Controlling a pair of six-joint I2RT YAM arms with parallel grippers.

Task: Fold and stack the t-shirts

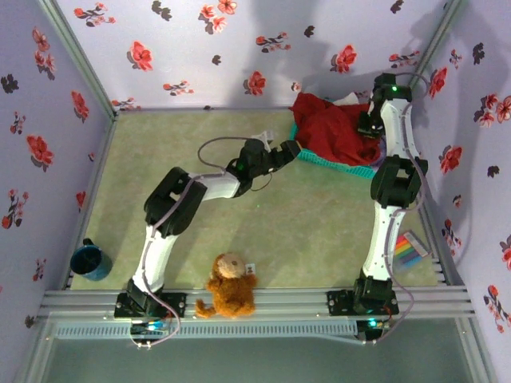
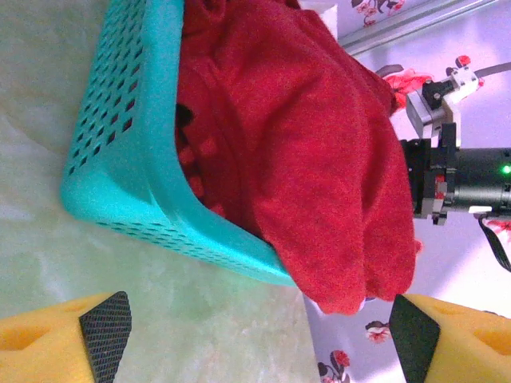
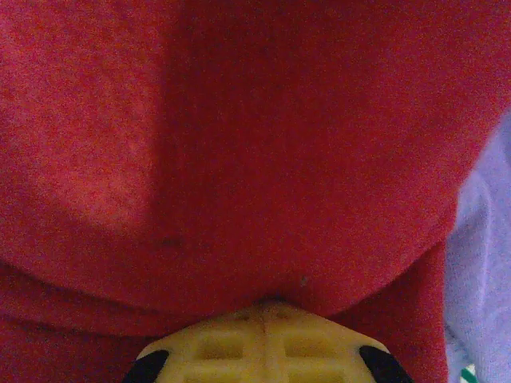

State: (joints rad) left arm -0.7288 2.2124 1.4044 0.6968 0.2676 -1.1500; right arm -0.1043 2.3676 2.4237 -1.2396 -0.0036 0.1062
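A large deep-red t-shirt (image 1: 331, 128) is heaped in the teal mesh basket (image 1: 318, 159) at the back right and spills over its rim. The right gripper (image 1: 366, 130) reaches down into that heap. In the right wrist view its yellow fingers (image 3: 267, 335) meet, with a fold of the red t-shirt (image 3: 239, 144) pinched at the right gripper (image 3: 268, 306). The left gripper (image 1: 292, 149) hovers at the basket's left end. It is open (image 2: 259, 331) and empty, facing the basket (image 2: 120, 144) and the hanging red cloth (image 2: 319, 159). A bit of white cloth (image 1: 348, 99) pokes out behind the red one.
A brown teddy toy (image 1: 230, 294) sits at the near edge between the arm bases. A blue cup (image 1: 90, 259) stands at the near left, and a coloured card (image 1: 411, 250) lies at the near right. Flowered walls close in three sides. Green mat (image 1: 207, 136) stretches left of the basket.
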